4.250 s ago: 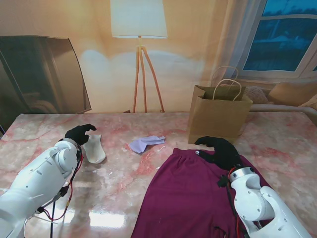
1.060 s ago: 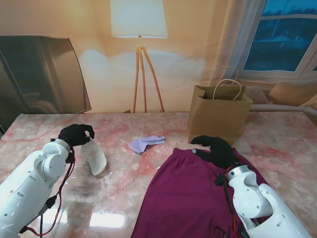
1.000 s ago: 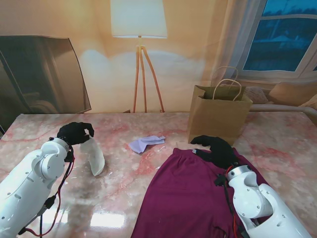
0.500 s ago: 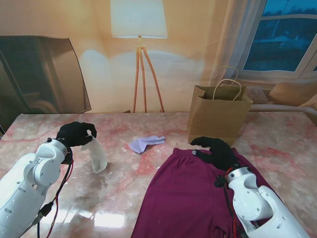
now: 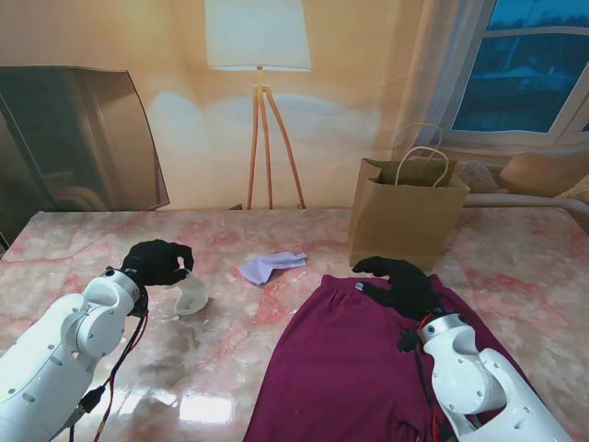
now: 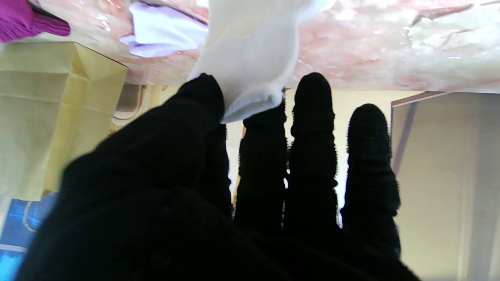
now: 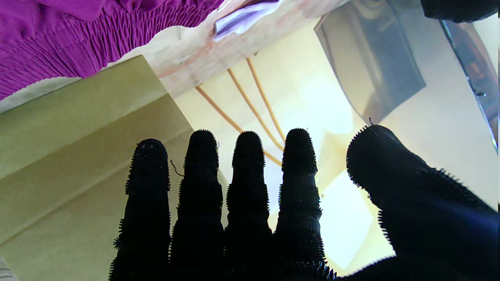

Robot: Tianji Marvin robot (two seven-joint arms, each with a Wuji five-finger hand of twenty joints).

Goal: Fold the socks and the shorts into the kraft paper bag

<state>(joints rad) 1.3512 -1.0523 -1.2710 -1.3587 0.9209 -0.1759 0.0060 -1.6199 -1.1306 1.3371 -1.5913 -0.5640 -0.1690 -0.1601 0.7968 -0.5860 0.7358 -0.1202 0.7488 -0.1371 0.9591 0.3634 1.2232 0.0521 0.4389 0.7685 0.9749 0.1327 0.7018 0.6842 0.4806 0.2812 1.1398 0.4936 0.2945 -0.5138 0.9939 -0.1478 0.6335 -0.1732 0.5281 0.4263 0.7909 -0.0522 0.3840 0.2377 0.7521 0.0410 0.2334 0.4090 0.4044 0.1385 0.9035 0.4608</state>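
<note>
My left hand [image 5: 158, 261] pinches the cuff of a white sock [image 5: 190, 296] between thumb and index finger; the sock [image 6: 250, 58] is doubled over with its lower part touching the marble table [image 5: 230, 341]. A lavender sock [image 5: 270, 265] lies crumpled mid-table and shows too in the left wrist view as the lavender sock [image 6: 164, 33]. Maroon shorts [image 5: 350, 368] are spread flat in front of my right arm. My right hand [image 5: 398, 280] hovers open over the shorts' waistband [image 7: 78, 43], holding nothing. The kraft paper bag [image 5: 405, 216] stands upright and open just beyond that hand.
A floor lamp [image 5: 260, 101] stands behind the table's far edge, and a dark panel [image 5: 78, 138] leans at the back left. A beige sofa [image 5: 543, 175] sits behind the bag at the right.
My left hand lifted the white sock by its cuff and swung it toward the right, so the sock now folds over on itself. My right hand stayed almost still.
</note>
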